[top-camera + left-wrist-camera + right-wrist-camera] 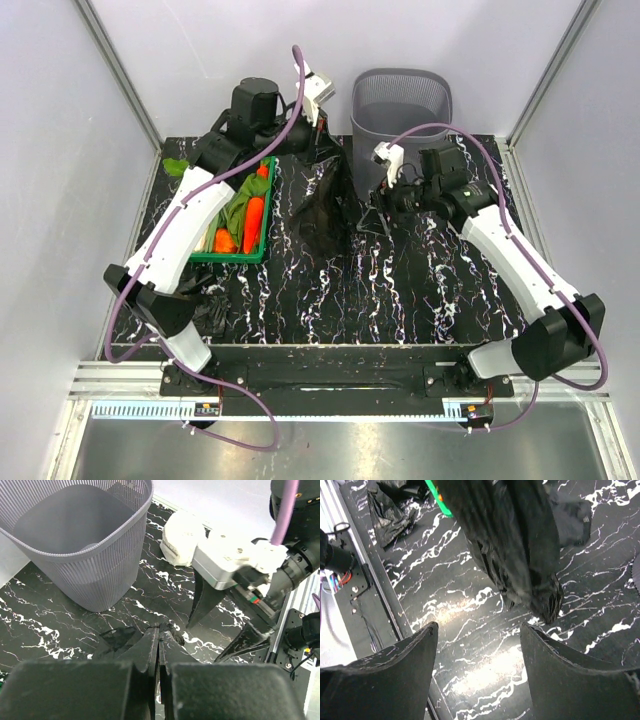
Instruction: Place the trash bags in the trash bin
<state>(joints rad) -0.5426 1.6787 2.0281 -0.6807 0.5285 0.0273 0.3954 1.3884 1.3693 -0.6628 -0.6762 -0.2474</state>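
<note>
Black bag (322, 205) hangs just left of the bin (100, 575), pinched by the left gripper (159, 635), the right gripper (479, 627) spread beside it; the lift seems under way, next needing height to clear the rim.

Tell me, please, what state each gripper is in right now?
Left gripper: closed, pinching a black trash bag.
Right gripper: open, holding nothing.
</note>
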